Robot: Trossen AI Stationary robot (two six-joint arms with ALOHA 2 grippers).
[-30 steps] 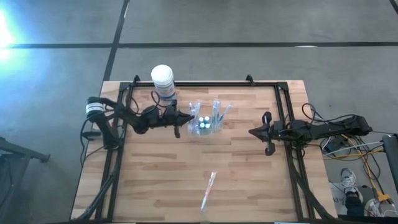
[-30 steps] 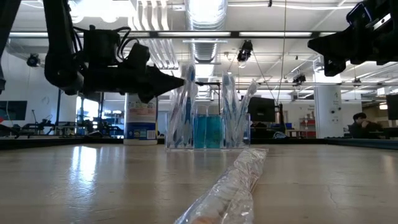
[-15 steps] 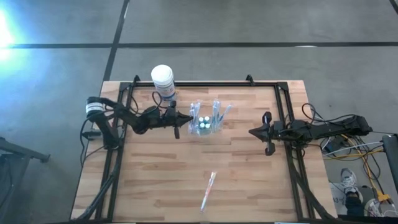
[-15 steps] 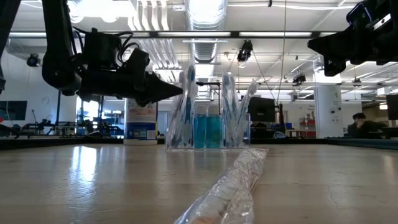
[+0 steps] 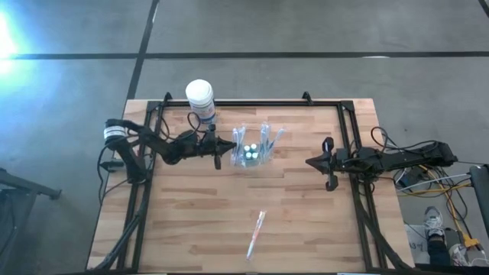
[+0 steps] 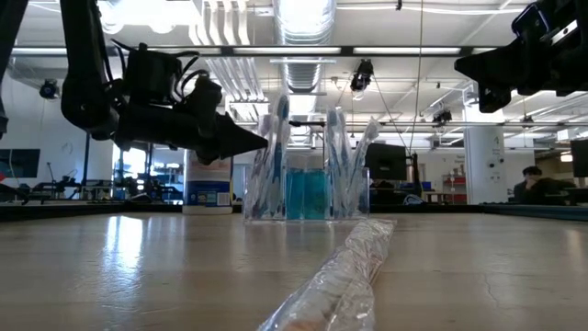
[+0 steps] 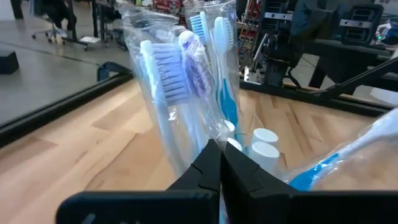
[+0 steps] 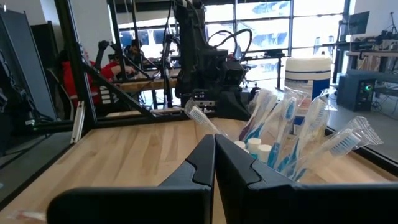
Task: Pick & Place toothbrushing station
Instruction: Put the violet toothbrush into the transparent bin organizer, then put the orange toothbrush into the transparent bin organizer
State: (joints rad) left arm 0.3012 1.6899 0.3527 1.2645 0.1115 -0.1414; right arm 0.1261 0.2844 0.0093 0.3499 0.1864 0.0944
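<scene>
The toothbrushing station (image 5: pixel 252 150) is a clear holder standing on the wooden table's far middle. It holds several wrapped toothbrushes (image 7: pixel 177 81) and white-capped blue tubes (image 6: pixel 305 193). My left gripper (image 5: pixel 231 145) is shut, its tip level with the toothbrush bundle at the station's left end (image 6: pixel 272 138), above the table. It also shows in the left wrist view (image 7: pixel 219 149). My right gripper (image 5: pixel 309 162) is shut and empty, off to the station's right, raised above the table (image 6: pixel 464 66). My left gripper's shut fingertips (image 7: pixel 211 155) stand right at the wrapped toothbrushes at the station's left end (image 7: pixel 186 124), coming level from the table's left. I cannot tell whether they touch the wrap.
A white tub with a blue label (image 5: pixel 200 98) stands at the far edge, behind the left gripper. A single wrapped toothbrush (image 5: pixel 256 233) lies toward the near edge (image 6: pixel 340 276). Black frame rails (image 5: pixel 348 137) run along the table's sides.
My left gripper has gone down a little and tipped its fingertips downward beside the station's left toothbrush bundle, staying shut. The station has kept its place.
</scene>
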